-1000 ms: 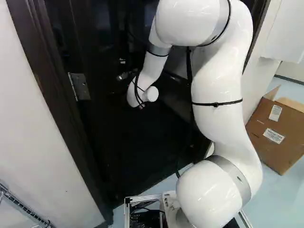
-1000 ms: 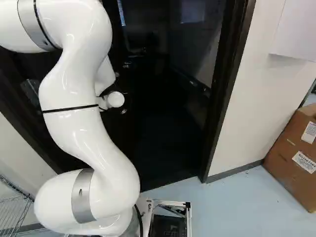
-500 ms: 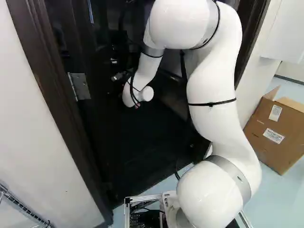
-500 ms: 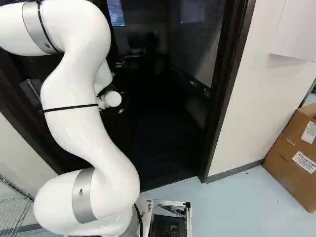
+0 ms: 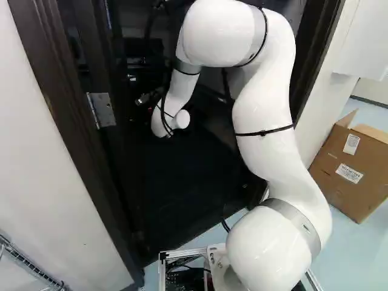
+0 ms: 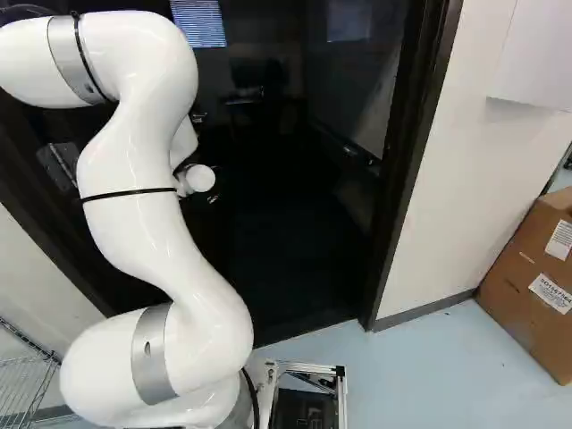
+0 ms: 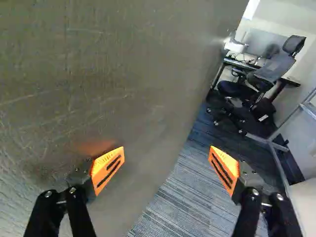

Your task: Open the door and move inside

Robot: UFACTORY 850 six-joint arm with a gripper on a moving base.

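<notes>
The dark door [image 7: 98, 64] stands partly open into a room and fills one side of the wrist view. My open gripper [image 7: 167, 168] holds nothing; one orange-padded finger is close by the door's face, its orange reflected there, and whether they touch I cannot tell. The other finger is over the carpet [image 7: 173, 207] beyond the door's edge. In the left base view a metal handle [image 5: 143, 99] shows beside my white wrist, and a hinge [image 5: 102, 110] on the frame side. The fingers cannot be made out in the base views.
The doorway's far jamb [image 6: 402, 179] rises right of the opening, joining a white wall [image 6: 456, 197]. A cardboard box [image 5: 348, 170] sits on the floor beyond. A wire rack [image 6: 25, 384] stands at the left. Inside are an office chair [image 7: 266, 74] and a desk [image 7: 242, 64].
The door has swung further inward, showing more of the room in the right base view. My upper arm and wrist have shifted leftward with it in the left base view. The base has not moved.
</notes>
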